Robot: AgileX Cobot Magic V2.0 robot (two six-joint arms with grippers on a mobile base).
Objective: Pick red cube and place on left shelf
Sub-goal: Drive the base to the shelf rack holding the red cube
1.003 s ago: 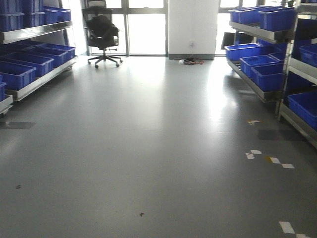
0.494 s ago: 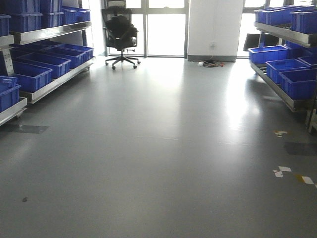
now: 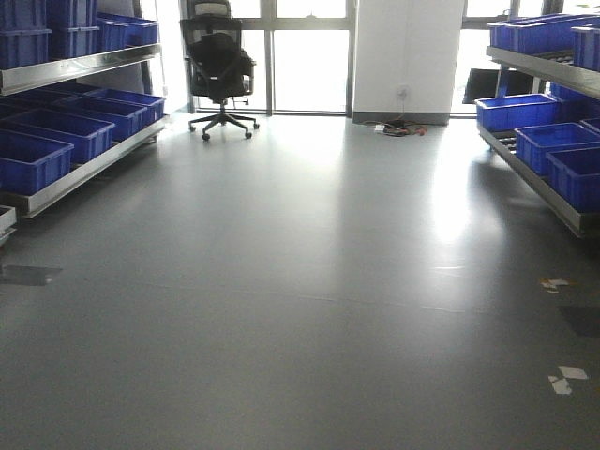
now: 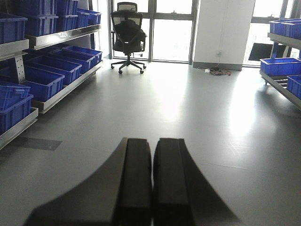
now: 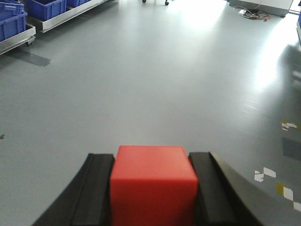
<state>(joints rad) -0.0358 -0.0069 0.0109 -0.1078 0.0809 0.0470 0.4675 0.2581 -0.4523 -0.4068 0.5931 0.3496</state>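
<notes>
Red cube (image 5: 153, 186) pinched between the right gripper's (image 5: 150, 160) fingers, left gripper (image 4: 152, 153) pressed together on nothing (idle); left shelf (image 3: 80, 67) stands far left, so drive over smoothly, grip firm, before reaching for a tier.

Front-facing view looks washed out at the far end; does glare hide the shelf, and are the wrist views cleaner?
Front-facing view: windows blown out, glare patches on the floor, yet the left shelf reads clearly. Left wrist view: same backlight; the shut left end effector is near-silhouetted. Right wrist view: the red cube in the right end effector is evenly lit, clear; glare only far off.
</notes>
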